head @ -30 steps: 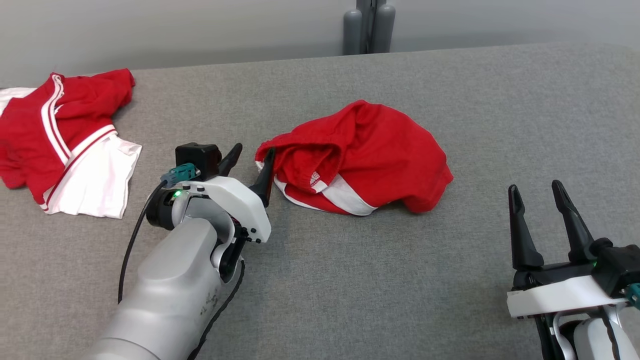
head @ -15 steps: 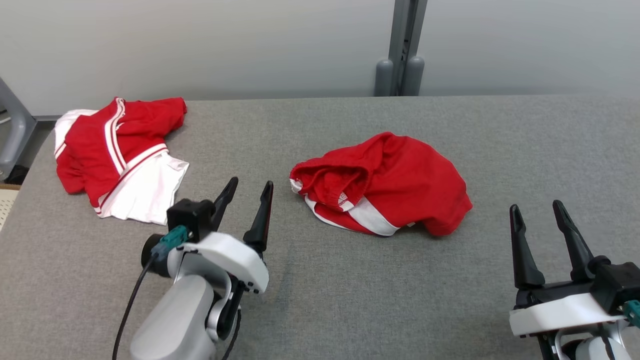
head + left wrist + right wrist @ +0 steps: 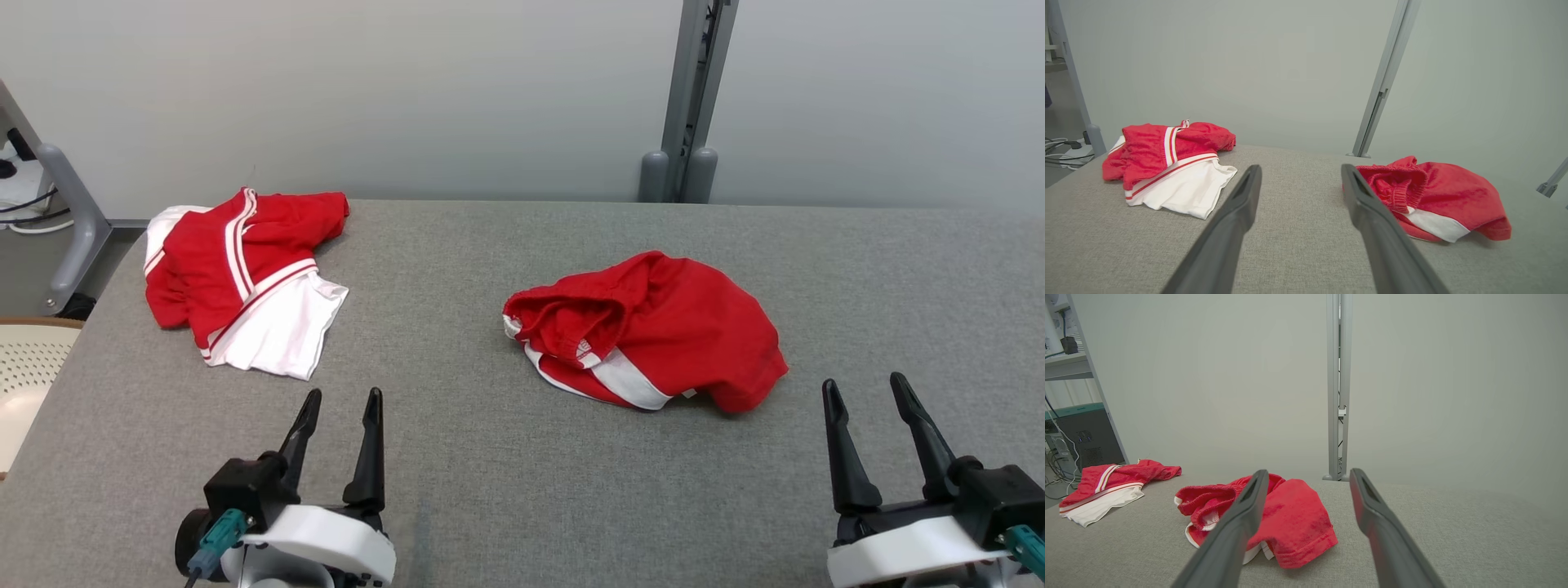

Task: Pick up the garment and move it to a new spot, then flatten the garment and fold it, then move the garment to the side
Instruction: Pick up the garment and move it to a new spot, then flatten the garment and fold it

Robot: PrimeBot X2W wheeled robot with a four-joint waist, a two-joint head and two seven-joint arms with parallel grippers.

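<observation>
The left tool (image 3: 344, 394) and the right tool (image 3: 864, 381) both stand spread wide, empty and touching nothing, over the near side of the counter (image 3: 490, 506). The crumpled red garment (image 3: 661, 322) lies mid-counter, apart from both tools and nearer the right one.

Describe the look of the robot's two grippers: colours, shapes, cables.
Left gripper and right gripper match: two long, tapered black fingers on a black block, set in a curved white shell. A teal connector sits on each one's outer side; the left one's trails a dark cable.
</observation>
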